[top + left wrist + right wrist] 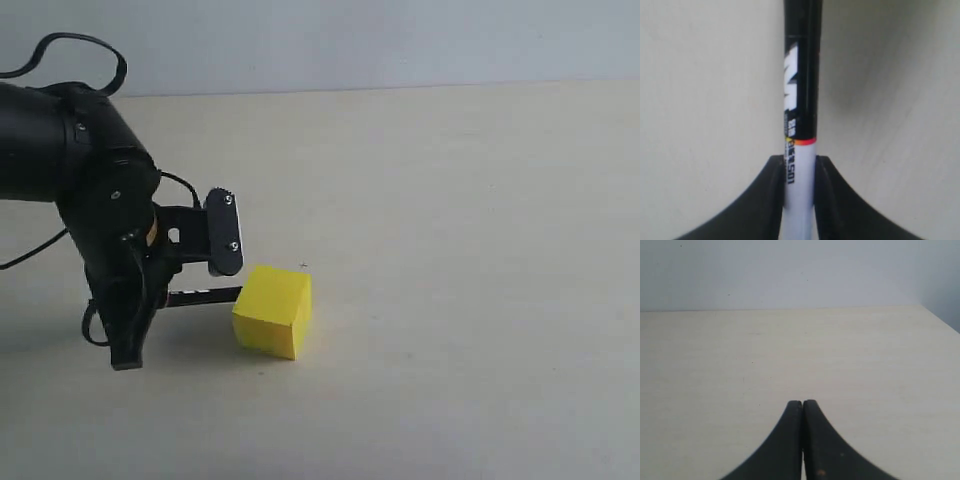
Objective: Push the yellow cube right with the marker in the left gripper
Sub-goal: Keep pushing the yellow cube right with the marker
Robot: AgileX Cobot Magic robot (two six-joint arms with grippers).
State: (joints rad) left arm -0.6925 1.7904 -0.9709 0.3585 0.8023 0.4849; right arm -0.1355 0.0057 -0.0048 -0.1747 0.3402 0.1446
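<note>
Marker (800, 100) sits tight between the two black fingers of the left gripper (175, 297), which squeeze its white part. Its black end points sideways and reaches the left side of the yellow cube (272, 310). The cube rests on the pale table (450, 250). The right gripper (802, 407) has its fingers pressed together, holding nothing.

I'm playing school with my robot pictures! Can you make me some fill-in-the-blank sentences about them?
The left tool grips a black and white ____.
Its black end points at the ____ cube.
The right tool holds ____.
Missing words: marker, yellow, nothing.
</note>
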